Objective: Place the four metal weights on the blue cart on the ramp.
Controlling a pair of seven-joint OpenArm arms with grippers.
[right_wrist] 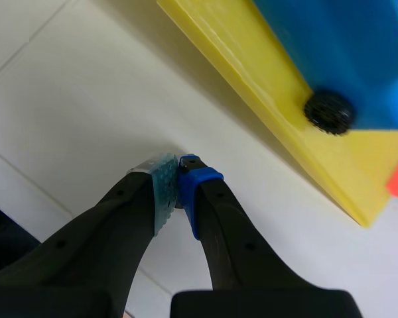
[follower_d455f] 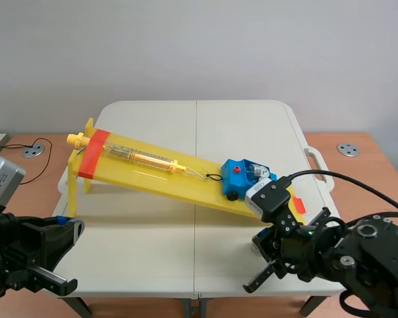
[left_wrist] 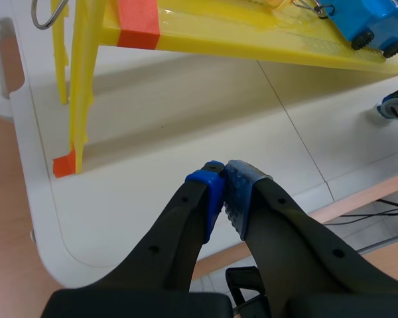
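The blue cart (follower_d455f: 237, 176) sits low on the yellow ramp (follower_d455f: 152, 173), hooked to an orange spring scale (follower_d455f: 144, 158). Silvery metal pieces (follower_d455f: 259, 171) show on the cart's right side; I cannot make out how many. My right gripper (follower_d455f: 257, 244) is shut just above the table, in front of the ramp's low end. In the right wrist view its pads (right_wrist: 164, 189) meet with nothing clearly between them, and the cart (right_wrist: 345, 53) and ramp (right_wrist: 265, 86) lie ahead. My left gripper (left_wrist: 224, 173) is shut at the table's near left corner.
The ramp's tall legs (left_wrist: 79, 99) stand at the left on the white folding table (follower_d455f: 152, 252). Red tape (follower_d455f: 93, 152) wraps the ramp's high end. The other arm's blue pad (left_wrist: 393, 109) shows far ahead of my left gripper. Wooden desks flank the table.
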